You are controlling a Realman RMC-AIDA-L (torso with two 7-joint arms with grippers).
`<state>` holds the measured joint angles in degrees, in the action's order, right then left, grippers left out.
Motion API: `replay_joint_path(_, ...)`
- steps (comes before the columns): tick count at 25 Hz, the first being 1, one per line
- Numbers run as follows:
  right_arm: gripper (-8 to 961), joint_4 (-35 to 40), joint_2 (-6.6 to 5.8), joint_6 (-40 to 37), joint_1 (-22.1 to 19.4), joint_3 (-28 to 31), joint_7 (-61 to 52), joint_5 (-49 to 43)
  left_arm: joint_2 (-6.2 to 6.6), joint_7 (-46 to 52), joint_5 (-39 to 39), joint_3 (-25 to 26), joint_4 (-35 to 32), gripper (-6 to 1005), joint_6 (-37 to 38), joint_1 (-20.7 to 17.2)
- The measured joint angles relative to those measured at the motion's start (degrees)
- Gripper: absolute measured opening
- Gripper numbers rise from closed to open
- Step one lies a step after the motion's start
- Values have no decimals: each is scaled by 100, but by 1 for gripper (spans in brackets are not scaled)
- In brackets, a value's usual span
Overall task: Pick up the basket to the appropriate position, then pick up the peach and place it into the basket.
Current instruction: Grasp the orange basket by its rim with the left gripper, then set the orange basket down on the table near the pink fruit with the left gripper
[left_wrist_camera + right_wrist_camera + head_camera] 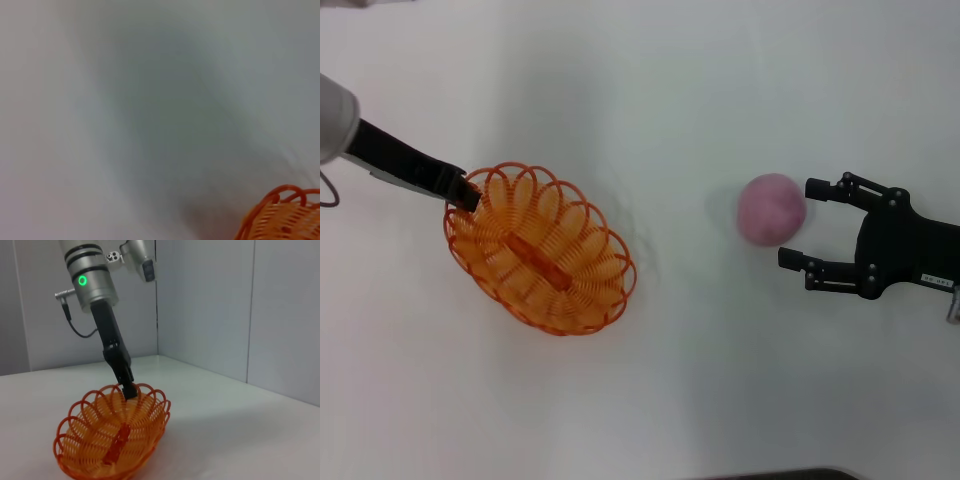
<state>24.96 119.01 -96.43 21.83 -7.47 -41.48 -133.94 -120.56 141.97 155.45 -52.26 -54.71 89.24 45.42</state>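
Your basket (540,250) sits on the left of the white counter (670,400), tipped up at its far-left rim, where your left pincer (468,192) is clenched on a rim loop; the right wrist view shows that rim (131,390) raised under the dark fingers (129,385). Your peach (772,208) lies on the counter well to the right, apart from the basket. Your right pincer (800,225) is spread wide just right of the peach, one fingertip close on each side, gripping nothing.
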Motion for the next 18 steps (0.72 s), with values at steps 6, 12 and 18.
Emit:
replay_joint_path(6,927,0,1,-2,11,0,0,0,48,129,1,594,16,72,352,25)
replay_joint_path(12,927,0,7,-7,15,-18,0,49,115,304,2,1003,213,63,561,27)
replay_joint_path(18,927,0,9,-9,15,-12,0,53,64,402,-135,1423,292,63,612,-60)
